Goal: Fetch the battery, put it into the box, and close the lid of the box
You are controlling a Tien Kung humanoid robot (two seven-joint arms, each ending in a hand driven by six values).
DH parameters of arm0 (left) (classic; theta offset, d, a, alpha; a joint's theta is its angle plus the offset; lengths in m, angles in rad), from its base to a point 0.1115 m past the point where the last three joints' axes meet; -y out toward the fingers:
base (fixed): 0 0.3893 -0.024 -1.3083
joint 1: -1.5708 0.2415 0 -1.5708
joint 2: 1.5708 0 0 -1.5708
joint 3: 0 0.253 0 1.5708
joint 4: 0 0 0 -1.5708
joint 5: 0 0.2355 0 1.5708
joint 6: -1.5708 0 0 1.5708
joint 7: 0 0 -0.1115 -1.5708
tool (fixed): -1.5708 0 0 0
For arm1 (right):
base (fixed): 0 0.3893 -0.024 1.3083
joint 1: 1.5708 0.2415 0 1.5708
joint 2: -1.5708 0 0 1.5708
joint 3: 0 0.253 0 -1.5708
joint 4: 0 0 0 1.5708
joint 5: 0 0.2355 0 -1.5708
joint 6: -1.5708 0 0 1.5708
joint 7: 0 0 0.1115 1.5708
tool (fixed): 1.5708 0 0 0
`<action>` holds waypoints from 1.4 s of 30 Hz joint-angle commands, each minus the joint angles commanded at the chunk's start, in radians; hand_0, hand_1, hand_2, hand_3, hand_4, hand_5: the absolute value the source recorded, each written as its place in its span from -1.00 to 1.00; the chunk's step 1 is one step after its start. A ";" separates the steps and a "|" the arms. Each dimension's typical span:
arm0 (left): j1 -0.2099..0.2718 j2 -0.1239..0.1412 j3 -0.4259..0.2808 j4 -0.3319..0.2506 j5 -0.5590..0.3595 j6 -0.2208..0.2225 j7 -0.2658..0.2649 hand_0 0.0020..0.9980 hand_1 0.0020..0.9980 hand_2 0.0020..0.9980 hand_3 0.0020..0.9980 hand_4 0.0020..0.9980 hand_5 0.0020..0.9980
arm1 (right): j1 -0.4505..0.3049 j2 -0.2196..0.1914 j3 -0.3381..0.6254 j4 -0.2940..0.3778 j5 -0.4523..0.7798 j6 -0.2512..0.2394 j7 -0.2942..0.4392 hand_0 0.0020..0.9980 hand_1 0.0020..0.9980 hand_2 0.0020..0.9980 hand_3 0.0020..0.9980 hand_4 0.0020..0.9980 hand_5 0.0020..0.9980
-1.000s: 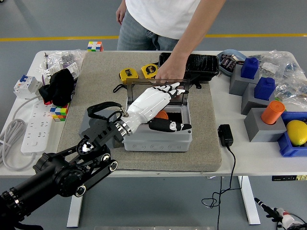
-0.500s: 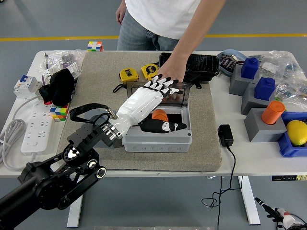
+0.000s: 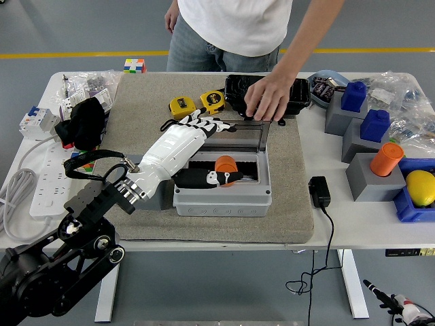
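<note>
The orange battery (image 3: 225, 166) sits inside the grey box (image 3: 223, 191), near the middle of its open compartment. The clear lid (image 3: 234, 134) stands raised along the box's far edge, not yet closed. The left hand (image 3: 182, 139), white with black fingertips, reaches in over the box's left far corner; its fingers (image 3: 204, 123) are stretched out loosely and grasp nothing, their tips at the lid's left end, though contact cannot be judged. Its thumb hangs down over the box's interior, near the battery.

Beyond the box, a person's hand (image 3: 265, 100) holds the lid's top edge, in front of a black tray (image 3: 268, 95). Two yellow tape measures (image 3: 198, 103) lie left of that tray. The box stands on a beige mat (image 3: 136, 197) covering the white table (image 3: 360, 224). A black power adapter (image 3: 319, 191) lies right of the box, off the mat.
</note>
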 joint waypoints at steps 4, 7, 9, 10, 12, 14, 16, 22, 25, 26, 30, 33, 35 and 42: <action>0.013 -0.007 -0.040 0.006 0.015 0.000 0.008 1.00 0.91 0.79 0.72 1.00 0.73 | 0.000 -0.001 -0.003 0.000 0.001 0.000 0.000 0.81 0.77 0.64 0.73 1.00 1.00; 0.018 -0.011 -0.060 0.008 0.019 0.007 0.011 1.00 0.94 0.82 0.73 1.00 0.74 | 0.000 -0.002 -0.005 -0.001 0.001 0.000 -0.001 0.81 0.77 0.64 0.73 1.00 1.00; 0.021 -0.011 -0.069 0.010 0.020 0.007 0.013 1.00 0.94 0.82 0.73 1.00 0.74 | 0.000 -0.003 -0.006 -0.001 0.000 0.000 -0.001 0.81 0.77 0.64 0.73 1.00 1.00; 0.022 -0.011 -0.070 0.010 0.020 0.009 0.013 1.00 0.94 0.82 0.73 1.00 0.74 | 0.000 -0.003 -0.008 -0.001 0.002 0.000 -0.001 0.81 0.77 0.64 0.73 1.00 1.00; 0.024 -0.011 -0.069 0.008 0.020 0.009 0.014 1.00 0.94 0.82 0.73 1.00 0.74 | 0.001 -0.002 -0.010 0.000 0.003 0.000 -0.001 0.81 0.77 0.64 0.73 1.00 1.00; 0.024 -0.011 -0.067 0.009 0.021 0.008 0.016 1.00 0.94 0.82 0.73 1.00 0.74 | 0.001 -0.002 -0.013 0.000 0.005 0.000 -0.001 0.81 0.77 0.64 0.73 1.00 1.00; 0.026 -0.012 -0.064 0.008 0.025 0.005 0.018 1.00 0.94 0.82 0.73 1.00 0.74 | 0.002 -0.001 -0.014 0.001 0.006 0.000 -0.001 0.81 0.77 0.64 0.73 1.00 1.00; 0.020 -0.014 -0.061 0.005 0.036 0.002 0.019 1.00 0.94 0.82 0.73 1.00 0.74 | 0.003 -0.002 -0.011 0.001 0.005 -0.001 -0.001 0.81 0.77 0.64 0.73 1.00 1.00; 0.017 -0.013 -0.056 0.006 0.038 0.000 0.021 1.00 0.94 0.81 0.73 1.00 0.76 | 0.004 -0.002 -0.009 0.001 0.004 -0.001 -0.001 0.81 0.77 0.64 0.73 1.00 1.00; 0.015 -0.013 -0.053 0.006 0.037 -0.002 0.022 1.00 0.94 0.81 0.73 1.00 0.76 | 0.004 -0.001 -0.010 0.001 0.004 -0.001 -0.001 0.81 0.77 0.64 0.73 1.00 1.00; 0.013 -0.016 -0.049 0.010 0.038 -0.005 0.026 1.00 0.94 0.81 0.73 1.00 0.76 | 0.004 0.001 -0.009 0.001 0.004 -0.001 -0.002 0.81 0.77 0.64 0.73 1.00 1.00; 0.012 -0.019 -0.051 0.010 0.038 -0.005 0.028 1.00 0.94 0.81 0.73 1.00 0.71 | 0.003 0.001 -0.007 0.001 0.003 -0.001 -0.002 0.81 0.77 0.64 0.73 1.00 1.00; 0.011 -0.019 -0.052 0.010 0.038 -0.004 0.027 1.00 0.94 0.81 0.73 1.00 0.71 | 0.003 0.000 -0.004 0.001 0.001 -0.001 -0.002 0.81 0.77 0.64 0.73 1.00 1.00; 0.015 -0.019 -0.051 0.010 0.040 -0.012 0.030 1.00 0.94 0.81 0.73 1.00 0.72 | 0.003 0.001 -0.003 0.001 0.001 -0.001 -0.002 0.81 0.77 0.64 0.73 1.00 1.00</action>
